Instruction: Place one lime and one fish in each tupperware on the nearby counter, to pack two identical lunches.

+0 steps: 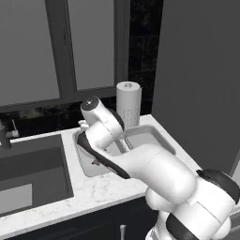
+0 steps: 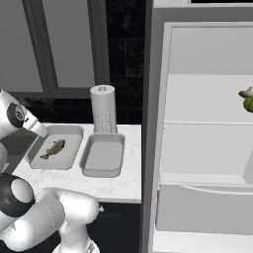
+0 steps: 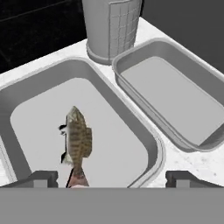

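Over the left tupperware: end effector (image 3: 109, 178) hovers with tips spread wide, holding nothing
Fish (image 3: 77, 143): lies flat inside the left tupperware (image 3: 127, 118), apart from both tips
Right tupperware (image 3: 175, 96): just beside it on the worktop (image 2: 123, 185), empty
Behind: paper towel roll (image 2: 103, 108)
Step, as I judge: first fish placed, limes and second fish remain
Lime (image 2: 248, 104): likely the green item on a fridge shelf (image 2: 207, 118)
Next move: come lower, down to the fish

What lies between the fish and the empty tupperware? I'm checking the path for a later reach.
Only container walls: the rim of the fish's own tupperware, then the near wall of the empty tupperware. The hand view and right base view show nothing else.
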